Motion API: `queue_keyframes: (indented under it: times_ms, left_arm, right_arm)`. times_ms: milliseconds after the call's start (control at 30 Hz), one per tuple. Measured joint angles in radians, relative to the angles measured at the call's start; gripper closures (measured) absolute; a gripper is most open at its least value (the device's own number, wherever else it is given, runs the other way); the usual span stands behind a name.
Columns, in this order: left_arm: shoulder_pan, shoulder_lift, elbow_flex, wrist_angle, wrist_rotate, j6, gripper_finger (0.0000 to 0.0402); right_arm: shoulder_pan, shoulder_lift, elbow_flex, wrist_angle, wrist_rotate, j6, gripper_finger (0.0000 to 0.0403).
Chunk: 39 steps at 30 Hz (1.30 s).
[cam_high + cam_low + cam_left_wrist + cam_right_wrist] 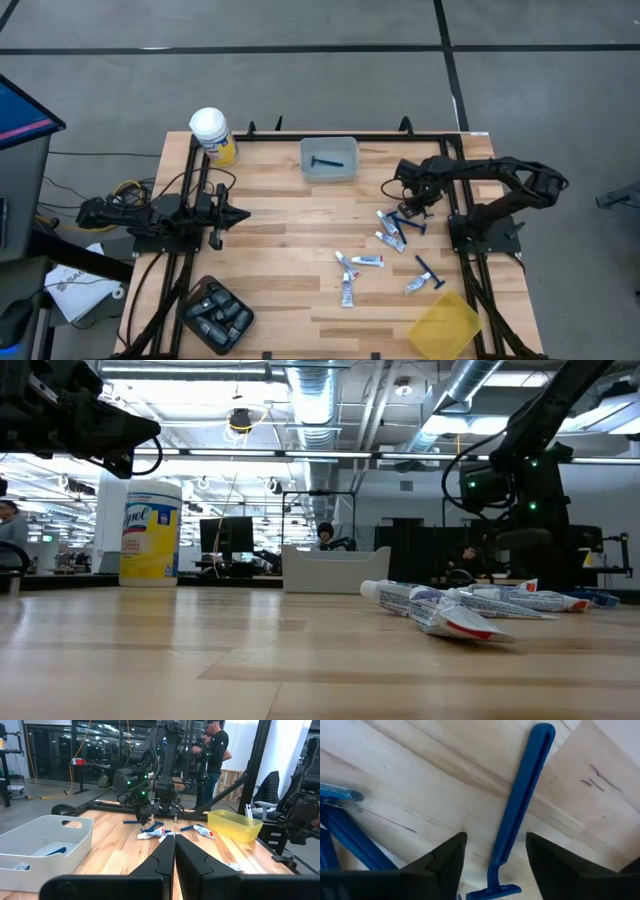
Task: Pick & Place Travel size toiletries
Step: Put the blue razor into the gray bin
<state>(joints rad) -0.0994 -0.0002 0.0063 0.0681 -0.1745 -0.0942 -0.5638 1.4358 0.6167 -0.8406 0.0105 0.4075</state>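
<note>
1. A blue razor point(520, 805) is seen lying flat on the counter point(280, 250), directly between the fingers of the right claw point(495, 865). Its handle runs lengthwise out ahead of the claw; its head sits at the near end, low between the fingers.
2. The fingers are held apart, one on each side of the handle; no contact with the razor can be made out. The grip is judged not yet made.
3. More blue razor pieces point(350, 840) are noted just beside, outside one finger.
4. In the high view the right claw point(415, 203) is lowered over the cluster of razors and tubes point(392, 232) at the counter's right side. The right arm is plainly the nearer; it is reached inward from its base with the wrist pitched down.
5. A white bin point(329, 159) at the far edge already holds one razor; it is judged the likely drop place.
6. The left claw point(235, 214) is parked at the left side, fingers pressed together, well apart from the toiletries.
</note>
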Motion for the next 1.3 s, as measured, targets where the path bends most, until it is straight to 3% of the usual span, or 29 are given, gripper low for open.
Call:
queue_keyframes:
  times_ms: [800, 1067, 1300]
  left_arm:
    - [0.000, 0.000, 0.000, 0.000, 0.000, 0.000, 0.0394]
    - [0.000, 0.000, 0.000, 0.000, 0.000, 0.000, 0.0394]
    - [0.000, 0.000, 0.000, 0.000, 0.000, 0.000, 0.0394]
  right_arm:
    - [-0.019, 0.011, 0.013, 0.006, -0.021, -0.023, 0.0386]
    - [-0.006, -0.070, 0.078, -0.012, 0.006, -0.001, 0.0389]
    - [-0.006, -0.113, 0.234, -0.045, -0.004, 0.002, 0.0392]
